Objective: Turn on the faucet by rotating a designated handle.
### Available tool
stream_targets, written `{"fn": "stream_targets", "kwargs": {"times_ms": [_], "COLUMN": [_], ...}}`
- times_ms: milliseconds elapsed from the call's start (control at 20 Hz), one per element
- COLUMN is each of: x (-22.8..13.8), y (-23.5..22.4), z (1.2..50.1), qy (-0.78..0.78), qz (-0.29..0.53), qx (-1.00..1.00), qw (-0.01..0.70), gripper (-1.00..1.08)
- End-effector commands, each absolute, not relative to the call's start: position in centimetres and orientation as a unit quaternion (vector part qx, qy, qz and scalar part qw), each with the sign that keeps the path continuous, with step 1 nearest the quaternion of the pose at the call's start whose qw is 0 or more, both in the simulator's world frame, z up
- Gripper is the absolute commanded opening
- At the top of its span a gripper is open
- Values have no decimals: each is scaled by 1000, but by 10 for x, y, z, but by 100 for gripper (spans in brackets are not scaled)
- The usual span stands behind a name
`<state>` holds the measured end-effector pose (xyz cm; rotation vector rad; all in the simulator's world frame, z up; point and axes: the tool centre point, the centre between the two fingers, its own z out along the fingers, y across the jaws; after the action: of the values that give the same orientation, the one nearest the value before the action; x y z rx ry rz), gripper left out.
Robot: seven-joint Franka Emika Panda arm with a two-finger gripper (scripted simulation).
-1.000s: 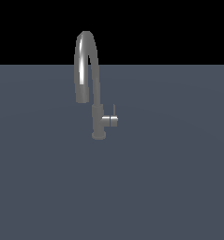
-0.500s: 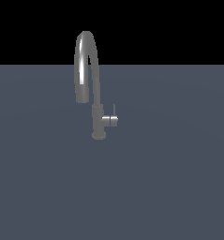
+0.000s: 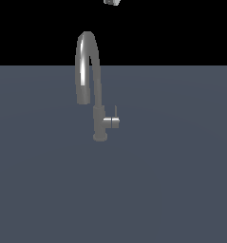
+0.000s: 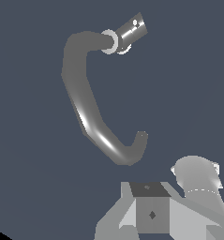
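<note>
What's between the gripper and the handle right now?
In the exterior view, nothing but open space: the gripper barely shows at the top edge, high above the handle. The faucet arch rises just to the view's left.

Tall grey metallic faucet [image 3: 99, 102], standing upright on the flat slate-grey surface, a little toward the exterior view's left of the middle and nearer the far edge than the near one. High gooseneck spout arching up and over, mouth pointing down on the exterior view's left of the cylindrical body. Bright highlight along the spout. Seen from above in the wrist view [image 4: 92, 110]. Short horizontal handle [image 3: 112, 122] jutting from the lower body toward the exterior view's right, thin lever rod at its end pointing straight up [image 4: 131, 31].
</note>
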<state>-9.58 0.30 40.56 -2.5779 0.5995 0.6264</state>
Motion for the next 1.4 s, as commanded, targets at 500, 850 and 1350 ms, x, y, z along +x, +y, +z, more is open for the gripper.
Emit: {"fn": "stream_targets", "kwargs": {"times_ms": [500, 850, 1350], "x": [-30, 2, 41], "y": [-8, -14, -20], "z": [348, 306, 229], "qy": [308, 360, 435], "qz": [313, 362, 433], "qx": [-846, -782, -659], "qw": [303, 357, 434], "gripper": [-100, -100, -100]}}
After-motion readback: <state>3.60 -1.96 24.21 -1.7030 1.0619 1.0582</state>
